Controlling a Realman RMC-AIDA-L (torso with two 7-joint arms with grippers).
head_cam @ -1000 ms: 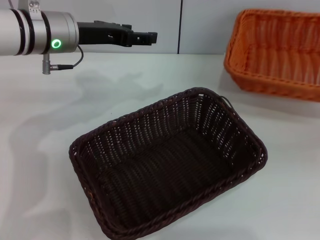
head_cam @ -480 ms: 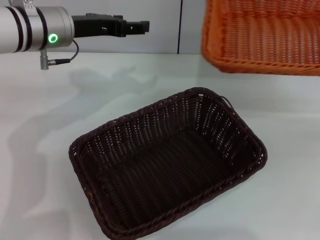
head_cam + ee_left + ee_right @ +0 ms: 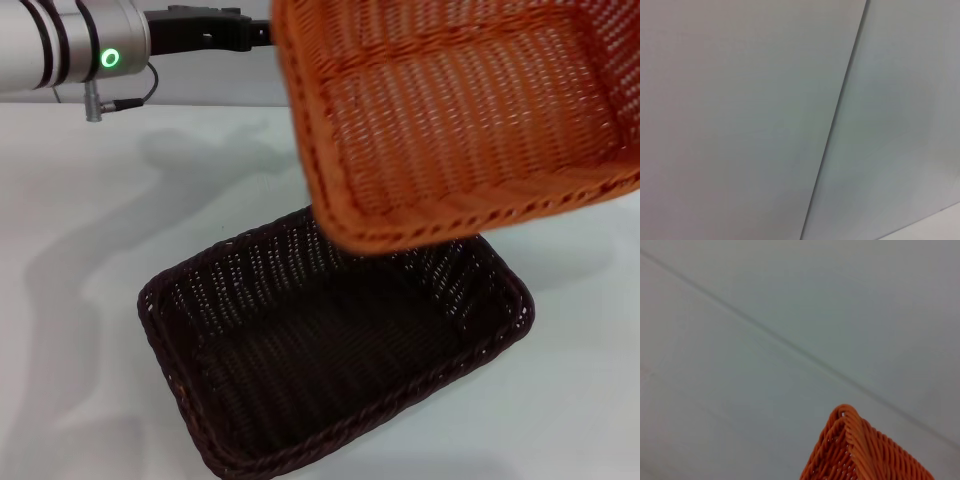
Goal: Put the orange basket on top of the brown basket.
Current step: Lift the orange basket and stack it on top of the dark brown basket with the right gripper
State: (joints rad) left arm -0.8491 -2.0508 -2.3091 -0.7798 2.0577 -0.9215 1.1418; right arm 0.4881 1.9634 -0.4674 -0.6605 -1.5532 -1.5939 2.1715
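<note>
Hovering tilted above the brown basket (image 3: 330,370) on the white table (image 3: 80,230), orange basket (image 3: 450,110) airborne, right end effector unseen, left end effector (image 3: 215,28) raised, grip state indiscernible

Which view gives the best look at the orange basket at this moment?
The head view: the orange basket shows most of its tilted inside and braided rim, raised above the brown basket. The right wrist view catches only one corner of it. The left wrist view shows none of it.
</note>
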